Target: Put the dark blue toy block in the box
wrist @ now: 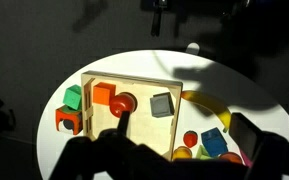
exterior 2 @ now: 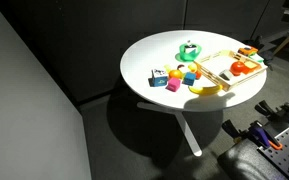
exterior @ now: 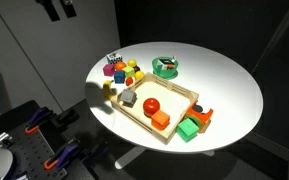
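Note:
The dark blue toy block [exterior: 112,61] sits at the outer edge of a cluster of toys on the round white table, also seen in the other exterior view [exterior 2: 159,77]. The box [exterior: 174,93] is a light-wood tray beside the cluster and shows in all views [exterior 2: 216,58] [wrist: 144,128]. It holds a grey block [wrist: 162,104], a red ball [wrist: 122,102] and an orange block [wrist: 104,94]. My gripper [wrist: 184,150] hangs high above the table, open and empty. A lighter blue block [wrist: 214,142] lies between its fingers' silhouettes. The dark blue block is not clear in the wrist view.
A round green dish [exterior: 166,67] stands behind the tray. A yellow arc [wrist: 199,100] lies next to the tray's edge. Green and orange pieces [exterior: 192,125] lie at the tray's other end. The surroundings are dark, and the table edge runs close to the cluster.

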You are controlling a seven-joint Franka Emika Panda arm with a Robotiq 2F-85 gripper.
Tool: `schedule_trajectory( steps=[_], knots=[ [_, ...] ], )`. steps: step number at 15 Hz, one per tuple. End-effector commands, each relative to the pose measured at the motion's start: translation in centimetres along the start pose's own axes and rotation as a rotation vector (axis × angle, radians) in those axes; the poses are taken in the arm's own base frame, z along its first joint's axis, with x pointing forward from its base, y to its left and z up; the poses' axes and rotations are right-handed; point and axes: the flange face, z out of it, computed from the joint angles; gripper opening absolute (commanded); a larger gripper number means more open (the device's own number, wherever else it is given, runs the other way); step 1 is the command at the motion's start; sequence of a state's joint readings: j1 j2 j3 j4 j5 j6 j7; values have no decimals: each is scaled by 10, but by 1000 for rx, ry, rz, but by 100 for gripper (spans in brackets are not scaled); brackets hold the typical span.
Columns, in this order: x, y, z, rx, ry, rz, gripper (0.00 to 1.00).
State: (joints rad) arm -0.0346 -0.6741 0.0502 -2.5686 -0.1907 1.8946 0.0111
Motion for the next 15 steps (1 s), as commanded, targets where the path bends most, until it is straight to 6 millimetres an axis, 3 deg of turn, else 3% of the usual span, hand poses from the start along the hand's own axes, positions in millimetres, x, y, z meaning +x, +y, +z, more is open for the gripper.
schedule_trajectory(
  steps=[1, 6, 15],
  knots=[
    [0, 0, -1, 0, -1, 0, 100],
    [0, 0, -1, 0, -1, 0, 100],
    [22, -15, -5, 19, 35, -17, 100]
  ],
)
